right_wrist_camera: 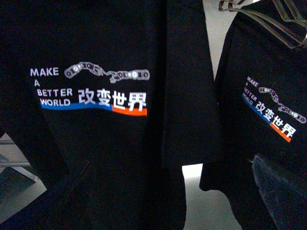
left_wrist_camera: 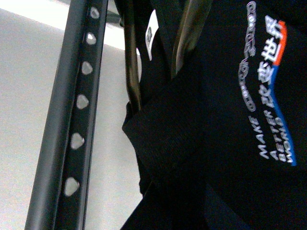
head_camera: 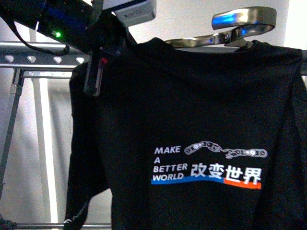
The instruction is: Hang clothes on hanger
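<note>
The black T-shirt (head_camera: 192, 120) printed "MAKE A BETTER WORLD" hangs in front of me and fills most of the front view. Its collar sits on a shiny metal clothes hanger (head_camera: 244, 21). My left gripper (head_camera: 97, 74) is shut on the shirt's shoulder fabric at the upper left, beside the dark grey rack rail (head_camera: 33, 59) with heart-shaped holes. In the left wrist view the rail (left_wrist_camera: 72, 124) runs alongside the shirt (left_wrist_camera: 230, 120), and folded cloth hides the jaws. The right wrist view shows the shirt's print (right_wrist_camera: 91, 93) close up. My right gripper is open and its fingers are in view at the lower corners.
A second black shirt with the same print (right_wrist_camera: 273, 115) hangs on a wire hanger (right_wrist_camera: 268, 14) next to the first. A blue-grey finger of my right gripper shows below it. Metal hanger wires (left_wrist_camera: 132, 72) lie between rail and shirt. The rack's slanted leg (head_camera: 12, 134) stands at the left.
</note>
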You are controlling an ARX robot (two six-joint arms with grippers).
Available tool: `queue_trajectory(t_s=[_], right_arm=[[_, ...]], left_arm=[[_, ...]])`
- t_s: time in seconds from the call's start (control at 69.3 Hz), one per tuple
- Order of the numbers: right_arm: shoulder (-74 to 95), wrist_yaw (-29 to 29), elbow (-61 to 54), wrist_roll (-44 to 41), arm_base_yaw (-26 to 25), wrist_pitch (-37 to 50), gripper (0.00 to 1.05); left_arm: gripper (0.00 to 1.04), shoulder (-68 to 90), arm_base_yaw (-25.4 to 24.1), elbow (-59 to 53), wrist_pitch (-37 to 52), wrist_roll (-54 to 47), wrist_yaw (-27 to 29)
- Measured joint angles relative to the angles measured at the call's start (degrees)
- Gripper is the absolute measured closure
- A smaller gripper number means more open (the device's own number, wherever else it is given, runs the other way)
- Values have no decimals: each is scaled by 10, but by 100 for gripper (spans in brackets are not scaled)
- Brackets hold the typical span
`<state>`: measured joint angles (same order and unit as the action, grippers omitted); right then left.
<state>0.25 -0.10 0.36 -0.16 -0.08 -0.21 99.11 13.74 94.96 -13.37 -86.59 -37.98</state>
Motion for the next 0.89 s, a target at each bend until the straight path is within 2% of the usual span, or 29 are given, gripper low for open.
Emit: queue_trajectory(t_s=[0.159,0.505,0.577,0.606,0.663,0.721,0.779,0.894], right_arm=[[0,0,0,0,0,0,7],[0,0,0,0,-1,-1,7],[33,-114,19,13,-43,-39,7],[68,-178,31,14,-77,-34,7],[127,-256,56,15,-136,3,7],[184,-304,87,6,-189,49,7],[235,-329,121,-15,-219,91,7],[332,-357,196,-105,-217,135,7]], left_arm=[[101,0,13,-29,43,-18,-2],[101,0,12,-31,44,-23,-1],[101,0,12,-31,44,-23,-2],[101,0,12,-31,44,-23,-1],[101,0,13,-31,44,-23,-2],[101,0,13,-31,44,-23,-2],[101,0,13,-31,44,-23,-2],[101,0,10,-32,44,-23,-1]])
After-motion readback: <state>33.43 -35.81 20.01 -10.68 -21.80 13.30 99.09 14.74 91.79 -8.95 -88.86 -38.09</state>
